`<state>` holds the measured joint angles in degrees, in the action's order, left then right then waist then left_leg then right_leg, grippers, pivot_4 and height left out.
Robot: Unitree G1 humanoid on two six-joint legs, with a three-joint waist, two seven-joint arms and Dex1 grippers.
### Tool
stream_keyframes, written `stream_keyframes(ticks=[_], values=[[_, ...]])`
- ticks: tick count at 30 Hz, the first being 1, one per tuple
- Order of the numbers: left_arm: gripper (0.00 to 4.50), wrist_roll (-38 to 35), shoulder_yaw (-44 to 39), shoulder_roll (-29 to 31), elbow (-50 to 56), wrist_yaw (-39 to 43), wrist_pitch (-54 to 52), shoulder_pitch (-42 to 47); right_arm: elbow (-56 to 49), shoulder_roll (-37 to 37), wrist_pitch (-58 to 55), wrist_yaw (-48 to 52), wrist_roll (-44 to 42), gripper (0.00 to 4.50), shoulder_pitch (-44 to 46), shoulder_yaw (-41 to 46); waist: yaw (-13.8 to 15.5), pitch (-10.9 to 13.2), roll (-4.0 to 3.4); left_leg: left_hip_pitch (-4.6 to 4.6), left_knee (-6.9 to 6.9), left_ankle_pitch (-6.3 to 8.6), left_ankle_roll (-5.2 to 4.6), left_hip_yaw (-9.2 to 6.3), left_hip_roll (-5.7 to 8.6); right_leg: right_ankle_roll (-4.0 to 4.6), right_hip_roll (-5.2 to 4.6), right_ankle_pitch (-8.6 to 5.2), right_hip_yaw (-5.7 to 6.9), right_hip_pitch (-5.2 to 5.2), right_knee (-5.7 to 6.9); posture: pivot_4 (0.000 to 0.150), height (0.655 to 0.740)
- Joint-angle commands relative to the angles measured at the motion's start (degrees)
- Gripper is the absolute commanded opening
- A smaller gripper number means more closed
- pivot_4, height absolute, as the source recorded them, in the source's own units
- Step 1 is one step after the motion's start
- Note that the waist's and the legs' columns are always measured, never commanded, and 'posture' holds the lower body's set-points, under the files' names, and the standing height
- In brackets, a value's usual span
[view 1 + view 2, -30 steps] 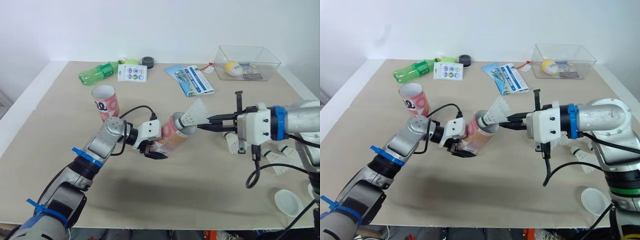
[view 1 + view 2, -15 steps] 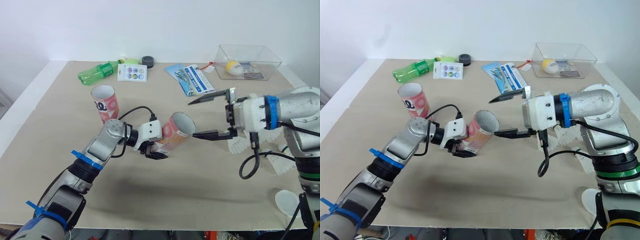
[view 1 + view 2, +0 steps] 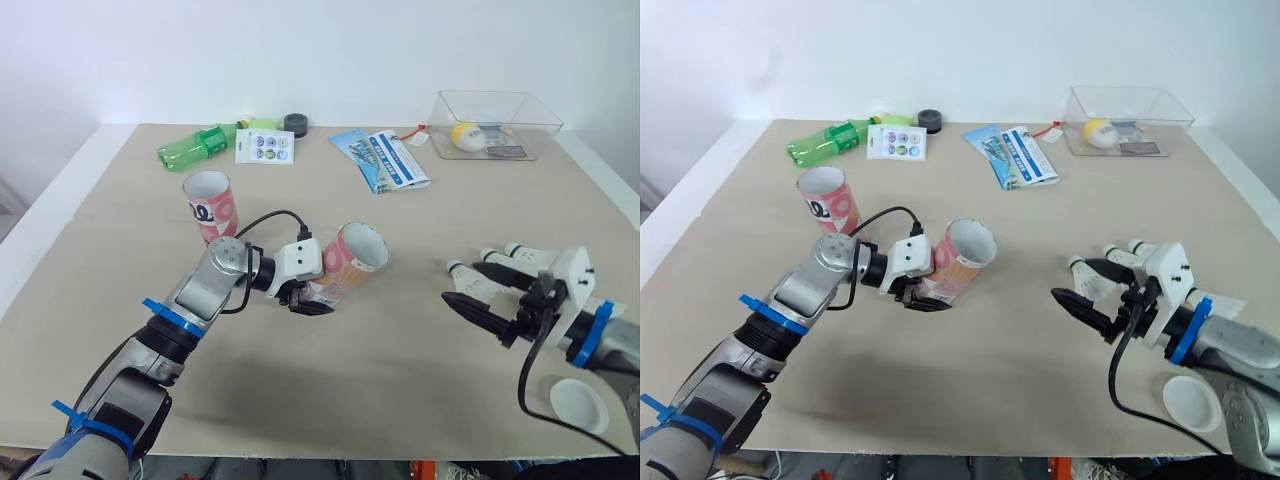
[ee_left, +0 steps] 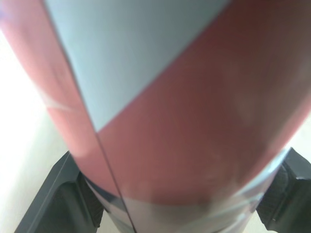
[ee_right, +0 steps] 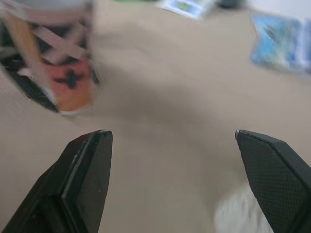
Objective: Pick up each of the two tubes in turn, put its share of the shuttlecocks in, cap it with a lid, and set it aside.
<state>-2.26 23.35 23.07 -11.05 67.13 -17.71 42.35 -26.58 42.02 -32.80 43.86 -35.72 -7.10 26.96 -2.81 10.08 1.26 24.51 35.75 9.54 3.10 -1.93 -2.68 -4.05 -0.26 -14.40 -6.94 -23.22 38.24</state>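
Pink tube, tilted mouth-rightward in the middle of the table, sits clamped in the left gripper; its contents cannot be seen. The right gripper hangs spread and empty over loose shuttlecocks. Filling seems unfinished: both tubes are uncapped, the second tube standing behind, a lid lying unused.

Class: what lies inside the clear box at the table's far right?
The clear box holds a yellow-and-white ball and a small dark flat item, too small to identify. Anything under the ball is covered.

Left hand grips a tilted tube; right hand hangs low, fingers spread.
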Motion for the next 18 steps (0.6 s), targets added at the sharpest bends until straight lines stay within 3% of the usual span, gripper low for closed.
stream_keyframes(ticks=[1, 8, 18], values=[[3.35, -0.12, 0.05, -0.19, 0.07, 0.69, 1.05, 0.75, -4.13, -2.0, -1.06, -4.89, 0.21, 4.35, -2.75, 1.97, -0.01, 0.01, 0.01, -0.01, 0.02, -0.03, -0.04, 0.01, 0.0, 0.11, 0.0, 0.0, 0.0, -0.01, 0.0, 0.15, 0.74], [3.35, -0.01, 0.38, -0.89, 0.23, 0.73, 1.22, 0.82, -1.29, -6.19, -1.02, -11.11, 3.04, 4.35, -2.7, -1.46, 0.02, 0.01, 0.02, -0.05, 0.02, -0.2, -0.2, 0.1, 0.0, 0.17, -0.02, 0.17, -0.06, -0.01, -0.01, 0.15, 0.74], [3.35, 0.23, 0.37, -0.62, 1.47, 0.64, 1.07, -0.21, 6.08, -9.02, -1.16, -15.9, 6.74, 4.35, 5.18, -7.21, 0.05, 0.01, 0.01, 0.03, -0.09, -0.2, -0.2, 0.1, 0.01, 0.16, -0.01, 0.1, -0.07, -0.07, -0.07, 0.15, 0.74]])
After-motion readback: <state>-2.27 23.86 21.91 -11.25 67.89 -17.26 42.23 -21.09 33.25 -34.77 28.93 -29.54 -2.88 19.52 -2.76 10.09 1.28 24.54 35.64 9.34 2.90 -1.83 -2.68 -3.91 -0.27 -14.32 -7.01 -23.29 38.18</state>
